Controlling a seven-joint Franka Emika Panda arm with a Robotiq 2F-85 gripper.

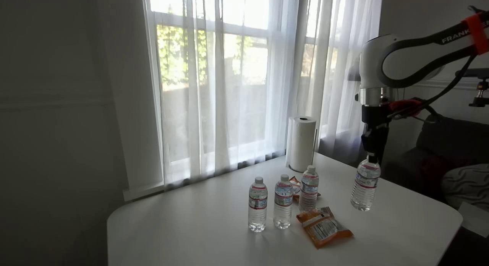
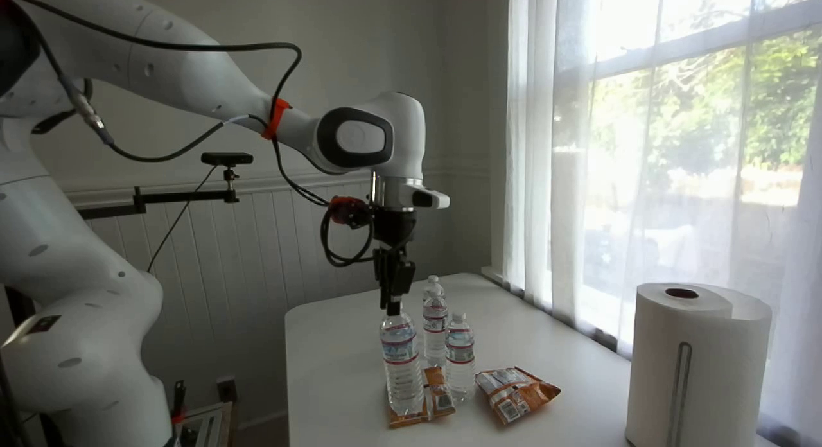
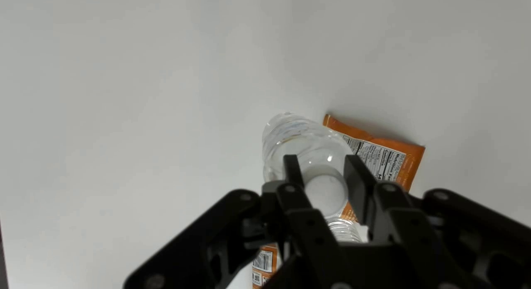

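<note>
Arm shell [image 2: 192, 74]: white, rounded, grey oval caps [image 2: 70, 362]
Lettering [image 1: 455, 37]: pale, on curved black band [image 1: 412, 42]
Cable [image 2: 225, 47]: thin, black, red-orange strap [image 2: 276, 118]
Wrist collar [image 2: 389, 191]: silver metal cylinder
Gripper [image 3: 322, 169]: black, jointed, round screws [image 3: 245, 197]

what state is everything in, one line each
gripper, closed on the held bottle
held bottle, capped, leaning slightly
other three bottles, upright, capped
two snack bags, lying down, hard to tell if sealed
paper towel roll, standing upright
curtains, drawn, see-through
</note>
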